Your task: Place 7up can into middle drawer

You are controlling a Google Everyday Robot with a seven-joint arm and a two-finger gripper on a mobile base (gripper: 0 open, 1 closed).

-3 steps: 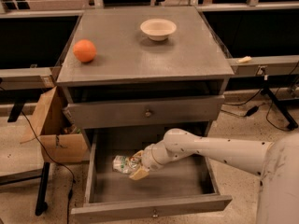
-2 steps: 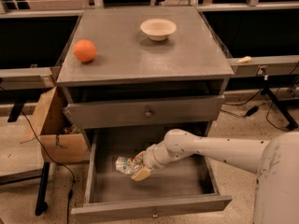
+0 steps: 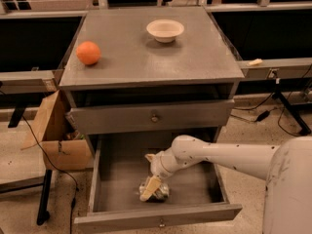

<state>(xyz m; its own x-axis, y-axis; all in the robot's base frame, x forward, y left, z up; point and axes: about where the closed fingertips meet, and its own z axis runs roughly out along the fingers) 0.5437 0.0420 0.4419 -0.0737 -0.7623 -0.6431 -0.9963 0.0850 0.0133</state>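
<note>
The middle drawer [image 3: 119, 177] is pulled wide open below the upper knobbed drawer front [image 3: 151, 116]. The 7up can [image 3: 161, 191], silver and green, is low inside the drawer, near its front wall and about mid-width. My gripper [image 3: 152, 185] reaches down into the drawer from the right and is open at the can; one cream finger [image 3: 148, 189] lies across the can's left side and hides part of it. The can rests on the drawer floor.
An orange fruit [image 3: 88, 52] and a cream bowl [image 3: 165, 29] sit on the cabinet top [image 3: 146, 57]. A cardboard box [image 3: 53, 135] stands left of the cabinet. Cables run over the floor on both sides.
My gripper has opened, and the can has moved to the right and toward the drawer's front wall, lower in the drawer. The fruit and the bowl have not moved.
</note>
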